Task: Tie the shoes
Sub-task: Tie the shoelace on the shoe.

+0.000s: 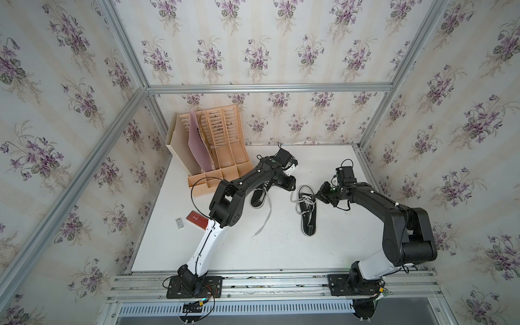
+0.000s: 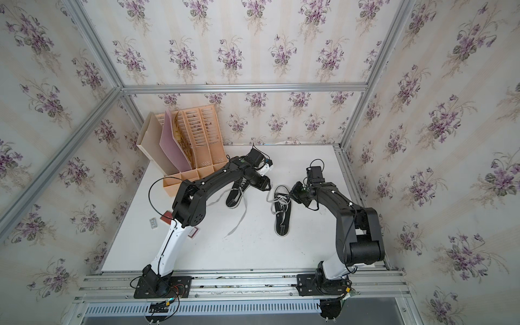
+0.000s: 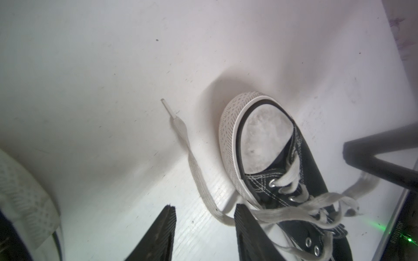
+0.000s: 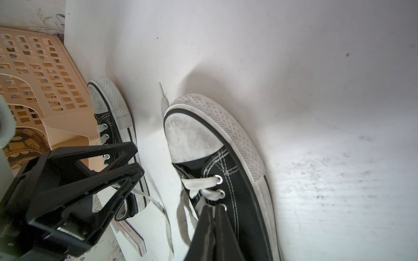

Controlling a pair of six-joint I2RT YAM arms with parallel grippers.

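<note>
You're mid-tie on the right-side shoe (image 1: pixel 308 213), resting on the table (image 1: pixel 281 253). Your right gripper (image 4: pixel 212 209), fingers pressed together, pinches one lace strand (image 3: pixel 355 188); your left gripper (image 3: pixel 204 209) stands apart at the loose strand (image 3: pixel 196 171). Next: close there, then cross over.

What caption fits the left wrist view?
Open left claw poised by the black sneaker's loose lace.

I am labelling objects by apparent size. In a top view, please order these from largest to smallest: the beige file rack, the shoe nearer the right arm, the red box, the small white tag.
1. beige file rack
2. shoe nearer the right arm
3. red box, partly hidden, yet clearly smaller
4. small white tag
</note>
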